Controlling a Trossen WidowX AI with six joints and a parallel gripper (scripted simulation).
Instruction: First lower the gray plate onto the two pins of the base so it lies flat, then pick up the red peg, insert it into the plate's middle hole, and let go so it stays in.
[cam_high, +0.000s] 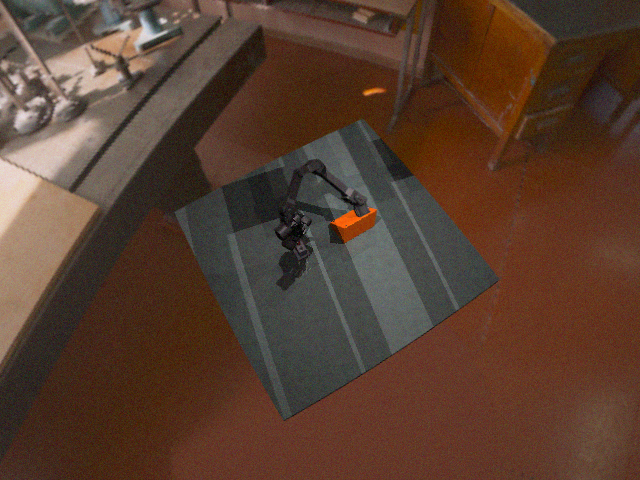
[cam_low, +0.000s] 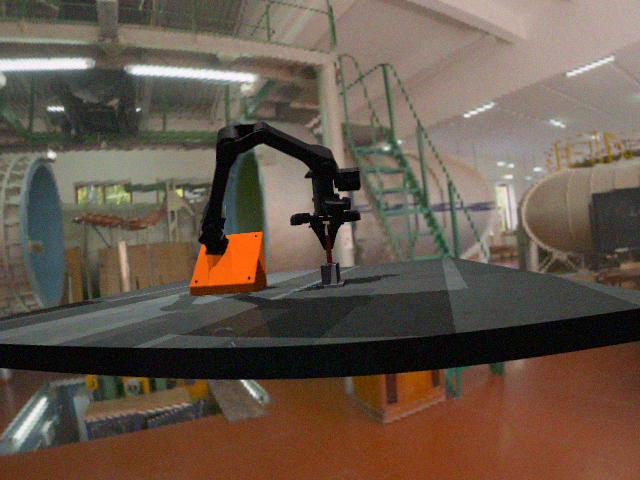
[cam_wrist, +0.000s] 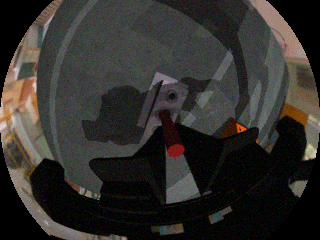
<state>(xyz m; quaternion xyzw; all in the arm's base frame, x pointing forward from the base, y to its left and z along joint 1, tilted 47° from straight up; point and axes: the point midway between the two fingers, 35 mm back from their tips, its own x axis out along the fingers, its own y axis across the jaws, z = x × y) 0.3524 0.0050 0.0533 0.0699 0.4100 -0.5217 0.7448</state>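
One red peg (cam_wrist: 172, 138), one gray plate (cam_wrist: 171, 96), one base (cam_low: 330, 274)
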